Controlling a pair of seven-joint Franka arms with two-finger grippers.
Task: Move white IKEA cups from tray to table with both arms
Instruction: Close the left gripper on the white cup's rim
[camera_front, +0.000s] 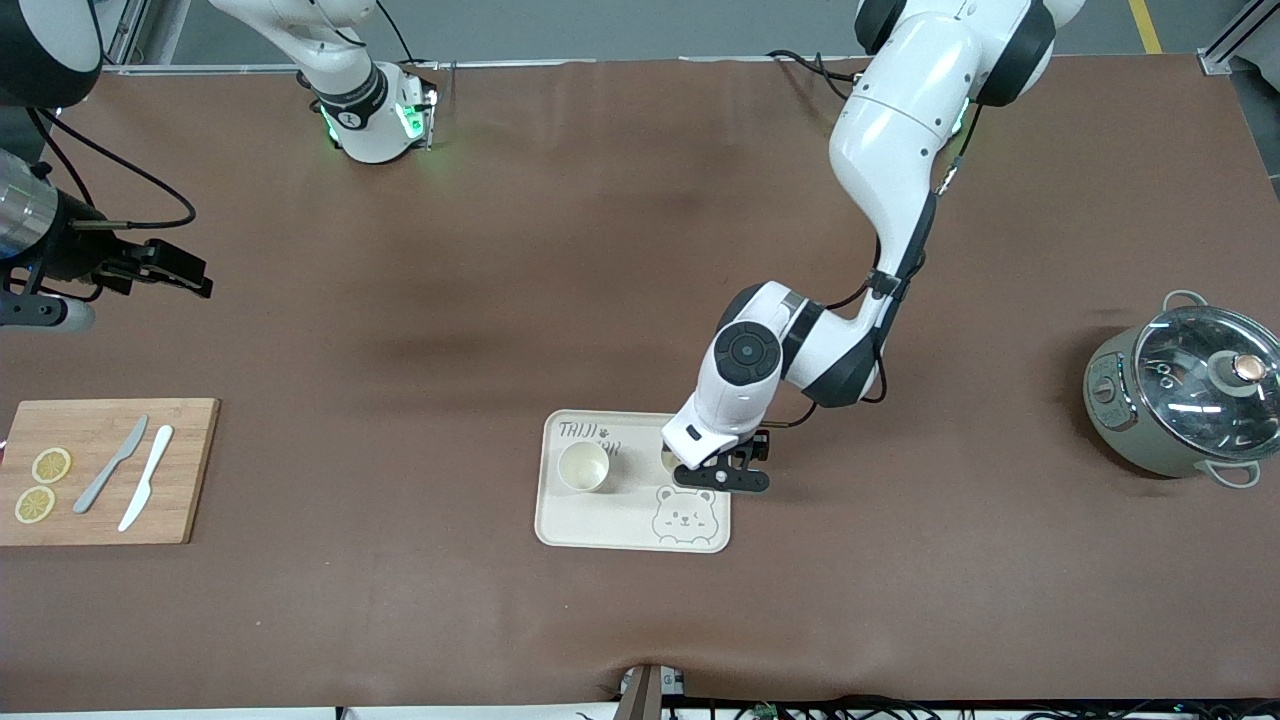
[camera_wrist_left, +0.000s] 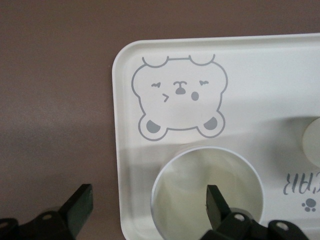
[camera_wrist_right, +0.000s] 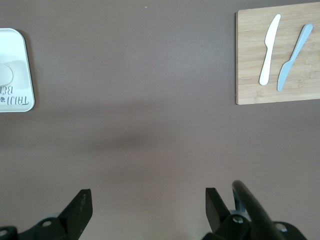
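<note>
Left gripper (camera_front: 722, 470) astride one cup's (camera_wrist_left: 207, 194) rim on the tray (camera_front: 560, 525), jaws spread; second cup (camera_front: 583, 466) beside it. Right gripper (camera_front: 190, 273) waits over table (camera_front: 500, 250), jaws spread.

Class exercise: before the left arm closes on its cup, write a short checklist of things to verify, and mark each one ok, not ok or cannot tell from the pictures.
1. Left gripper jaws open: ok.
2. Jaws straddle the rim of the cup, one finger inside, one outside: ok.
3. That cup stands upright on the tray: ok.
4. Second cup, toward the right arm's end of the tray, stands apart from the gripper: ok.
5. Right gripper open, waiting over bare table: ok.
6. Fingers low enough for a firm hold: cannot tell.
</note>
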